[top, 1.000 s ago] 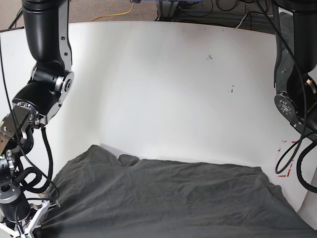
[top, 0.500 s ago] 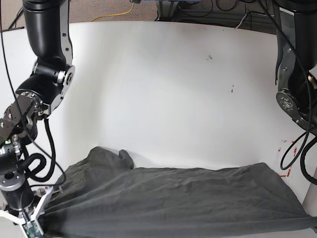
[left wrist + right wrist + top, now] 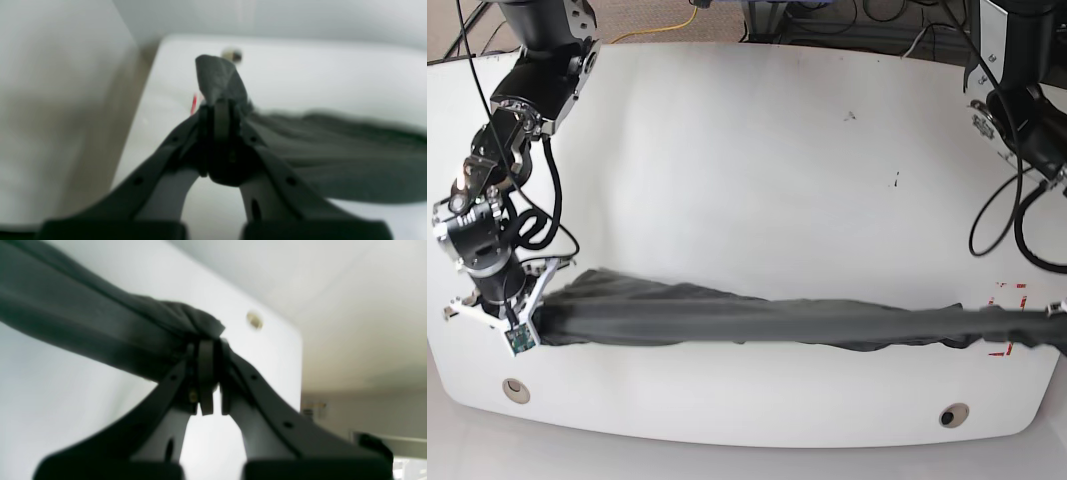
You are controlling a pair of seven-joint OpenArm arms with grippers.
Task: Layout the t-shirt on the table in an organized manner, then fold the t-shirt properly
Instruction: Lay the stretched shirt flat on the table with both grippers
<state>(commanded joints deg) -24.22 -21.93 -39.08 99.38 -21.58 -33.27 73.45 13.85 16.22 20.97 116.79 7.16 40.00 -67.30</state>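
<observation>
At the left of the base view the right gripper [image 3: 530, 318] sits low over the table [image 3: 747, 150], near a grommet hole [image 3: 515, 387]. Its jaws are clenched on a bunched corner of the shirt [image 3: 757, 322]; the right wrist view shows the dark cloth pinched between the fingertips [image 3: 206, 355] and trailing away to that view's left.

Moving right, the shirt runs as a long, narrow, rope-like band across the near part of the table, pulled fairly taut between the two arms. It looks gathered and twisted, not spread; whether it rests on the table along its whole length or hangs just above it cannot be told.

At the far right the band reaches the red tape mark [image 3: 1010, 320] and the frame edge, where the left gripper [image 3: 220, 110] is out of the base view. The left wrist view shows its jaws also clenched, with a peak of fabric standing up beyond the tips and the rest of the shirt stretching off to that view's right. Another grommet hole [image 3: 947, 414] lies near the front edge below.

The step in hand appears to be laying out: the shirt is held by two ends and stretched, but not yet flat. The next move likely calls for carrying both ends together across the table so the hanging cloth opens out and settles, keeping the tension even so neither corner slips, before any fold begins.
</observation>
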